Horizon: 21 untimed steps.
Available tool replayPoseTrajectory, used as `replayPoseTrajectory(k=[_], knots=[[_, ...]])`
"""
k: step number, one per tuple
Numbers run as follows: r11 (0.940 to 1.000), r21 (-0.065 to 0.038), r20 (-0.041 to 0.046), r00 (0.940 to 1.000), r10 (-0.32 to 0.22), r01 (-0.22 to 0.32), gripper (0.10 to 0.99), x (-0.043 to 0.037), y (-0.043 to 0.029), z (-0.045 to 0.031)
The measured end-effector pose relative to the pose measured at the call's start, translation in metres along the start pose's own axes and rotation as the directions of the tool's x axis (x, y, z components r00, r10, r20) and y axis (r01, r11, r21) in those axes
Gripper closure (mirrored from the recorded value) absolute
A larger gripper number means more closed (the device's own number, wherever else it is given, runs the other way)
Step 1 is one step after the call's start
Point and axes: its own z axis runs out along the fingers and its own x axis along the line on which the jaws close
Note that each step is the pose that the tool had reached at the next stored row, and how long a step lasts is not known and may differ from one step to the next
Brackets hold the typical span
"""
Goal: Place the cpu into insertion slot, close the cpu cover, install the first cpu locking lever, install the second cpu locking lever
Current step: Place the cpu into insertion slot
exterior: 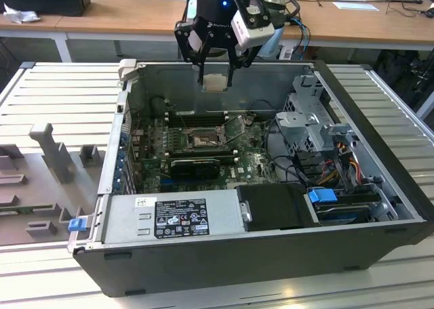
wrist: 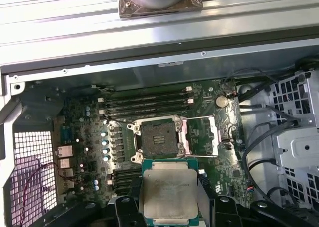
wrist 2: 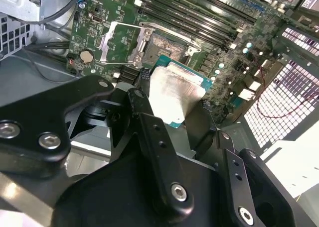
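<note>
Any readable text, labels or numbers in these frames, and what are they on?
On the power supply label: too small to read.
On the gripper body: blurred, unreadable.
On the circuit board: markings too small to read.
On the cpu in the gripper: no legible marking.

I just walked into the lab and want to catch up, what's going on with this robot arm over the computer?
The arm's gripper holds the cpu between its fingers, hanging above the open computer case. The insertion slot on the green board below is empty, and the cpu cover is swung open beside it. The chip is not yet seated, so nothing is closed or locked.
</note>
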Motion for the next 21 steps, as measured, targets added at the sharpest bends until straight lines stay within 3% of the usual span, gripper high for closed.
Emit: replayPoseTrajectory(k=[21], knots=[[0.9960, -0.002, 0.0079, 0.9960, 0.089, -0.089, 0.561, 0.0000, 0.0000, 0.0003]])
